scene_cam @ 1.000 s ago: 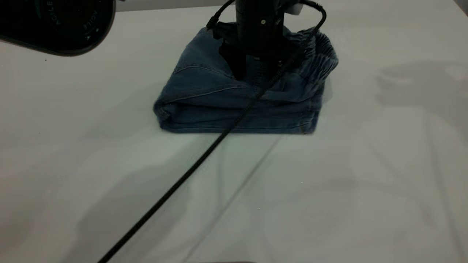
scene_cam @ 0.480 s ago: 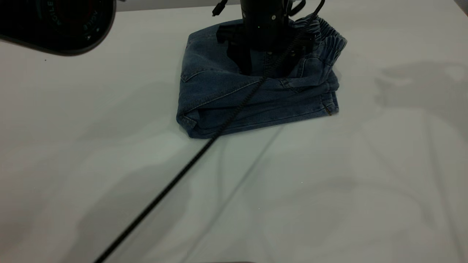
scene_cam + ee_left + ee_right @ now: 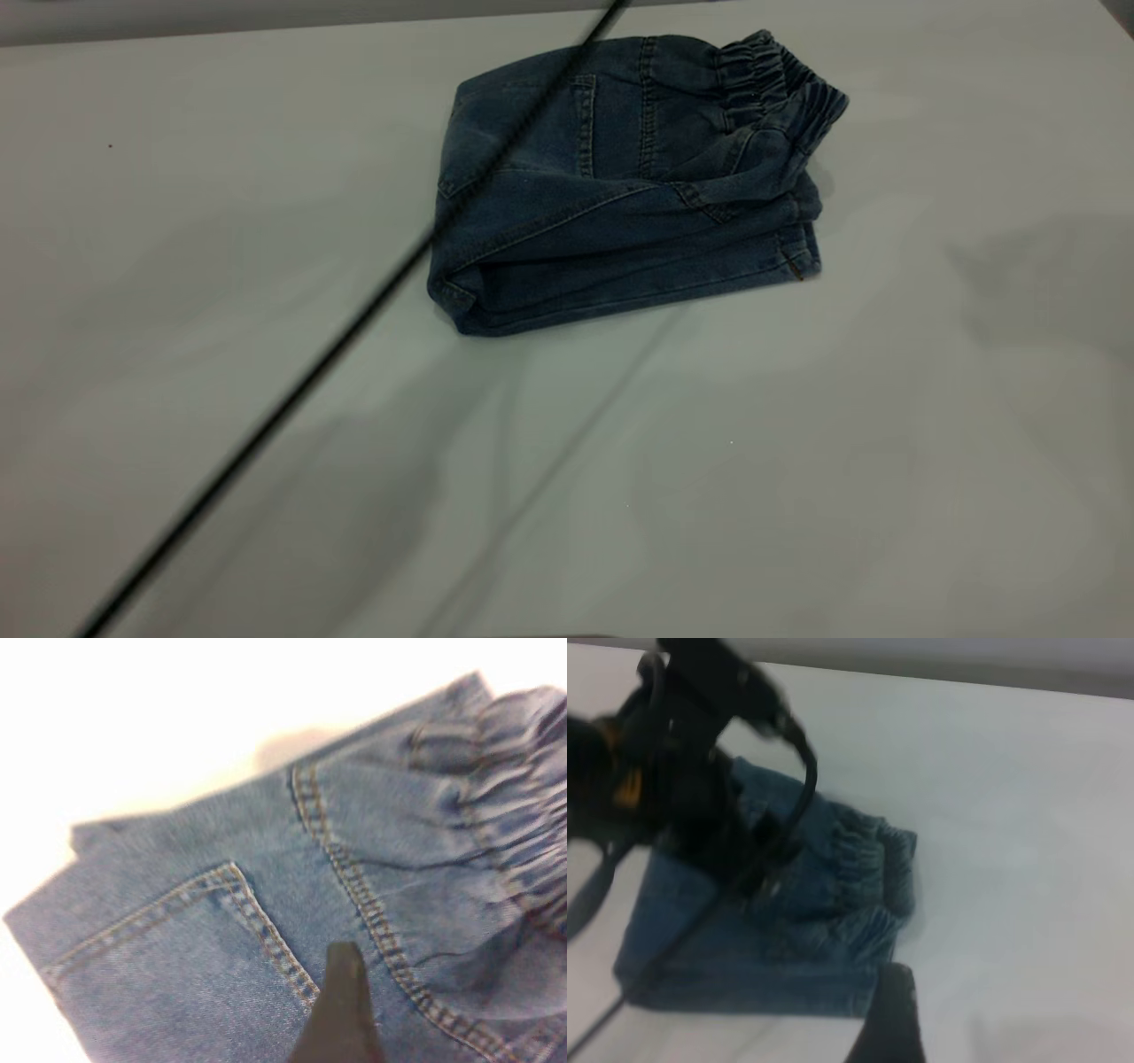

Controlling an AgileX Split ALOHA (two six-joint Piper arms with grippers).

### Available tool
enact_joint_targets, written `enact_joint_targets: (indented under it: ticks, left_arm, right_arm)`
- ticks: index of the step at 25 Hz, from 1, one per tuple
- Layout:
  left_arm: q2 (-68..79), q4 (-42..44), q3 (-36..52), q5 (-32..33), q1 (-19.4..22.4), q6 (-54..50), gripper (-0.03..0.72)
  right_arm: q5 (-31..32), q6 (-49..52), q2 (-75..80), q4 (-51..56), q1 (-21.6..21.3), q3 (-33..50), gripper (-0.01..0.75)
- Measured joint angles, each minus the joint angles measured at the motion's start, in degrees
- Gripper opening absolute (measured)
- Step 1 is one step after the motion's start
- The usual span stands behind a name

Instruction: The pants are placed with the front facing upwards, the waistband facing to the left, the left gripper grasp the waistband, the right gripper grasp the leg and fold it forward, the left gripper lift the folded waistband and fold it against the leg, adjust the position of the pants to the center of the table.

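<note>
pants (image 3: 620, 186) folded in compact stack on tabletop (image 3: 797, 461), waistband (image 3: 780, 84) on top. i judge folding done. left hand (image 3: 700, 762) above stack, holding nothing; finger spread unclear.

Left gripper (image 3: 757, 881), which a second ago stood planted on top of the folded pants (image 3: 620, 186) and half a second ago was still down on them, is now gone from the exterior view; only its braided cable (image 3: 354, 315) crosses there, swung over and lying further left than before. The right wrist view shows the gripper lifted above the bundle, the denim below it. The dark round camera housing at the upper left corner has also left the exterior view. The pants' top face, formerly hidden under the claw, is now uncovered: pocket seam, stitching and waistband (image 3: 780, 89) exposed.
</note>
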Motion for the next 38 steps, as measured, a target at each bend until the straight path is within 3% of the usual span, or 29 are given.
enact_joint_targets:
  ticks: [9,14,18,27,38]
  left_arm:
    - [-16.24,-0.82,0.09,0.00,0.00,2.14,0.570]
    - [-29.68,-5.49,6.02,0.00,0.00,6.10,0.570]
    - [-42.26,-7.21,17.92,0.00,-0.07,8.83,0.570]
    - [-75.13,-0.85,51.52,0.00,-0.07,10.07,0.570]
    - [-109.91,-0.52,86.19,0.00,-0.07,7.76,0.570]
  right_arm:
    - [13.26,1.08,-17.45,0.00,0.00,0.00,0.548]
    - [16.88,2.16,-27.15,0.50,0.00,0.00,0.528]
    - [18.29,2.16,-33.81,1.34,0.00,2.29,0.525]
    - [19.22,2.10,-42.94,1.29,0.00,15.22,0.525]
    - [19.74,1.01,-47.68,1.29,0.00,25.40,0.580]
